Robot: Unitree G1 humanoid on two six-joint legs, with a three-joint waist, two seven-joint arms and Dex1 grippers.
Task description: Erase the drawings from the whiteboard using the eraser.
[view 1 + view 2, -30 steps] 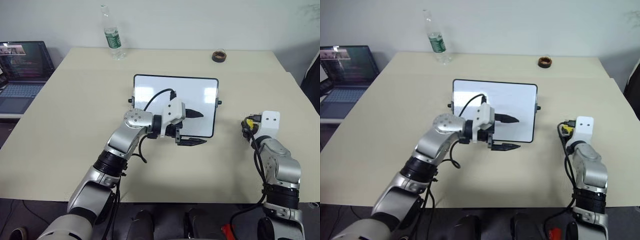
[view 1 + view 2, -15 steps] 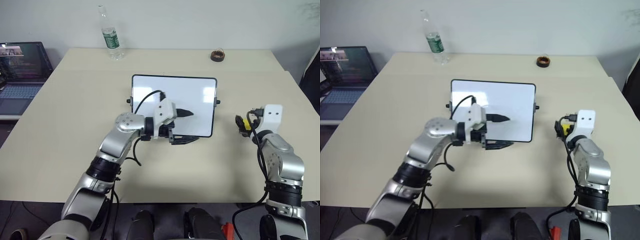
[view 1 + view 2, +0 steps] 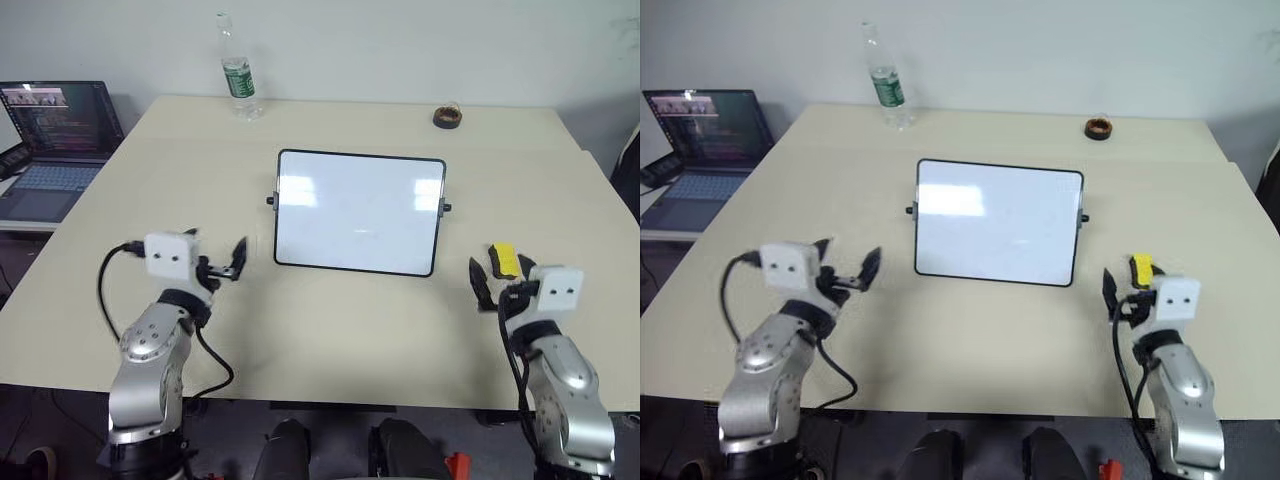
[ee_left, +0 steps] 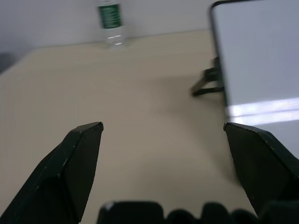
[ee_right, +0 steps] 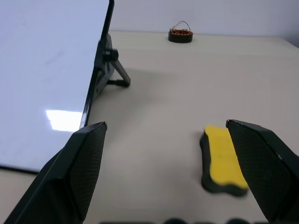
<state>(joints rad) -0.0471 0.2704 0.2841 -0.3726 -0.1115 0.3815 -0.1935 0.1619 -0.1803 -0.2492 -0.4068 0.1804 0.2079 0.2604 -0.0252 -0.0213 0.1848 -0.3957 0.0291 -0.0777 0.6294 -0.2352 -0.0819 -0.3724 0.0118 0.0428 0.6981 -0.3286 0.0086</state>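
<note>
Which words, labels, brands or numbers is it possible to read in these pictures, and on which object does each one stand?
None can be read.
Bottle: green label, print too small to read.
Laptop: lines of text on its screen, too small and blurred to read.
Whiteboard: no readable writing; one faint mark near the middle, too small to tell.
Eraser: no lettering shows on its yellow top.

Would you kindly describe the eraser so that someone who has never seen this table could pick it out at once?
Start from the whiteboard in the middle of the beige table. On the robot's right of it, lying flat on the tabletop just ahead of the open right claw, is the eraser. It is a small yellow block with a dark underside, unlike the round brown ring at the far edge.
</note>
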